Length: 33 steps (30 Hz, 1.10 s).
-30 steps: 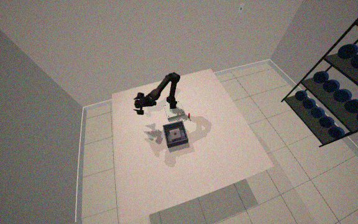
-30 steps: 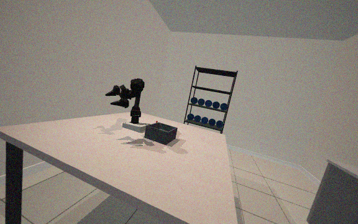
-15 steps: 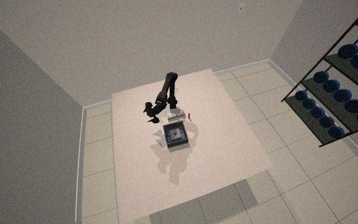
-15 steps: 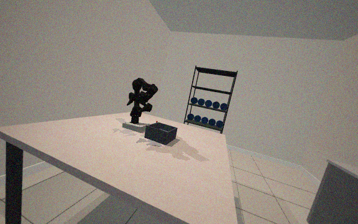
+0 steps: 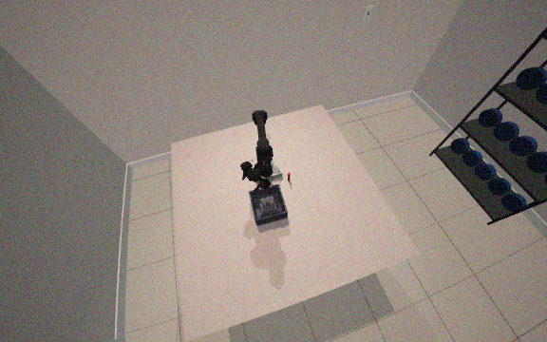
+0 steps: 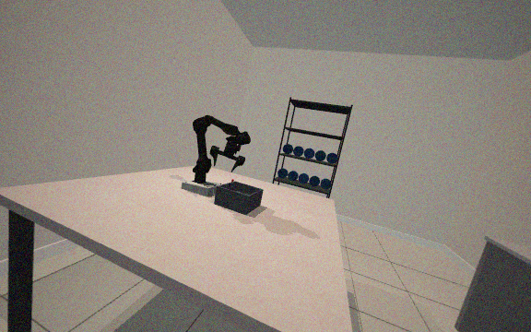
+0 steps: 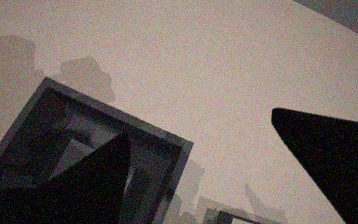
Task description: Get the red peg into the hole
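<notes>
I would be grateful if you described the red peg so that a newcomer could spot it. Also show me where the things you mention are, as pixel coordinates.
On the pale table [image 5: 323, 247] [image 6: 184, 231], find the dark open box [image 5: 271, 220] [image 6: 237, 200] [image 7: 120, 113]. In the top view, just above and right of it is the tiny peg [image 5: 289, 177], the only red thing there.

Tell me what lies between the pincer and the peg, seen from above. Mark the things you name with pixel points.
In the top view, between pincer [image 5: 254, 180] [image 6: 224, 168] [image 7: 201, 127] and peg [image 5: 289, 177] [image 6: 232, 181]: part of the arm [image 5: 264, 168] [image 6: 201, 148] and its pale base [image 5: 276, 177] [image 6: 190, 186] [image 7: 242, 221].

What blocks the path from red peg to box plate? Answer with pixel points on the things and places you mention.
The near wall of the open box [image 5: 254, 207] [image 6: 237, 199] [image 7: 117, 111]; the red peg [image 5: 289, 177] [image 6: 232, 181] stands outside, so it must clear the rim first.
</notes>
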Tool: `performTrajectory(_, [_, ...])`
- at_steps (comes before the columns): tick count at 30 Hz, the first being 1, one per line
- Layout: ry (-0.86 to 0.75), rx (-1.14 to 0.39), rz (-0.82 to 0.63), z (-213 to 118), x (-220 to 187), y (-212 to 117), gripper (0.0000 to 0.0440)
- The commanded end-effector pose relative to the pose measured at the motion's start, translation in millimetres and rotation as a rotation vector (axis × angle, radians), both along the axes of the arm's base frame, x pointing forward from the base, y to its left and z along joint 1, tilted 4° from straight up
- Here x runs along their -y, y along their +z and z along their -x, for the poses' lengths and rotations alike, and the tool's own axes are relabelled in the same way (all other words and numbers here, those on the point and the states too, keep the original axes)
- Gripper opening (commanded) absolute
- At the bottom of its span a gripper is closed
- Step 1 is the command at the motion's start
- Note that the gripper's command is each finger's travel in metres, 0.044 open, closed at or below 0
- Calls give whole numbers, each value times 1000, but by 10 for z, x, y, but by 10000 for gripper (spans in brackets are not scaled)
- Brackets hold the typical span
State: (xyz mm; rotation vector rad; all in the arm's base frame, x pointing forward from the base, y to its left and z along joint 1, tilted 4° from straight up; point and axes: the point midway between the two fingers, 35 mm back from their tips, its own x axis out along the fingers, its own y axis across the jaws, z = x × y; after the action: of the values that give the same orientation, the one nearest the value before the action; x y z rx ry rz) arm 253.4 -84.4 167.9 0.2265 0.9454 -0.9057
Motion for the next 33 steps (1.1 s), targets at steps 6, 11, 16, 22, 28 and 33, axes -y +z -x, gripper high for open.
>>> performTrajectory(6, [67,-38,-151,113,-622,-121,440])
performTrajectory(11, [84,-84,-241,268,-987,-209,440])
performTrajectory(16, [83,-144,-318,462,-1308,-308,440])
performTrajectory(22, [71,-221,-384,699,-1627,-449,440])
performTrajectory(28, [67,-280,-425,884,-1876,-638,440])
performTrajectory(33, [74,-299,-446,973,-2034,-836,440])
